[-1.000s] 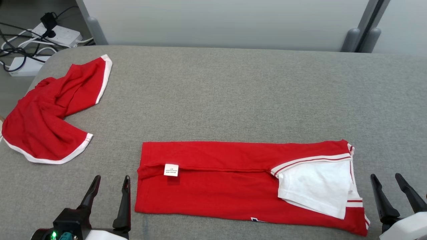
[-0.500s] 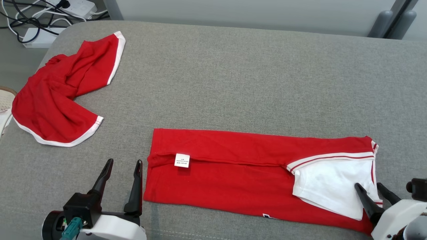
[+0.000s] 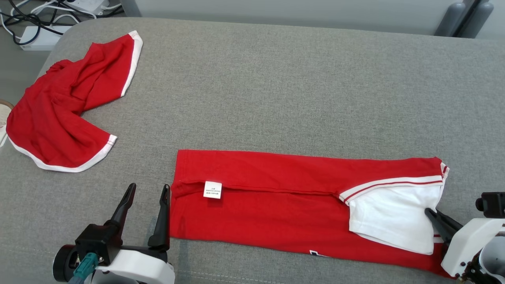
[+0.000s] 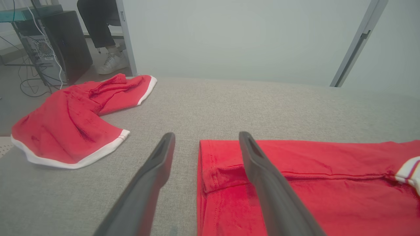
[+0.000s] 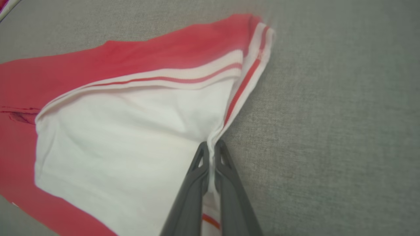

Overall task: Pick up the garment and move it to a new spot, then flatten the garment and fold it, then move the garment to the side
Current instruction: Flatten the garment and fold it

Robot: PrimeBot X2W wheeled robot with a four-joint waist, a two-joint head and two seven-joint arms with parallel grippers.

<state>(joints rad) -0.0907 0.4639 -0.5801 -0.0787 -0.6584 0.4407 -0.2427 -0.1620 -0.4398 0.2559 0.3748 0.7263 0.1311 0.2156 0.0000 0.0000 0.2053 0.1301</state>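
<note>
Now, head view: the garment [image 3: 276, 209] lies folded lengthwise at lower centre of the surface [image 3: 276, 79], with the left hand [image 3: 149, 186] released beside its left end. Left wrist view: its fingers [image 4: 262, 177] straddle that hem. Right wrist view: the right hand [image 5: 210, 146] clenches the striped edge; the cross-fold and moving aside likely remain.

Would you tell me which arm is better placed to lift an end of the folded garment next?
Right. The right gripper is shut on the white-trimmed end of the folded garment, cloth pinched between its fingers. The left gripper stands open at the other end, gripping nothing.
</note>
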